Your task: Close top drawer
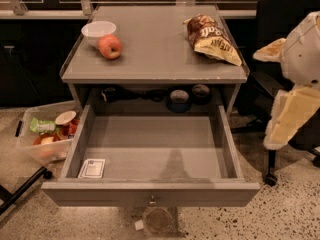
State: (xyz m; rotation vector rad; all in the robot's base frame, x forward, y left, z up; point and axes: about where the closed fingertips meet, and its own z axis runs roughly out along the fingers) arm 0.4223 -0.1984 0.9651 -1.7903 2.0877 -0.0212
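Note:
The top drawer (150,193) of the grey table is pulled fully out toward me. Its flat grey front faces me with a small round metal knob (152,201) at centre. Inside lies a small white card (92,168) at the front left; dark items lie at the back; the rest of the drawer floor is bare, with a shadow near the middle. White segments of my arm (292,109) hang at the right edge, right of the drawer and apart from it. My gripper is in view there, open.
On the tabletop (155,59) are a white bowl (98,30), an apple (110,46) and a chip bag (212,39). A clear bin of items (45,134) sits on the floor at left. A black chair (285,19) stands at right.

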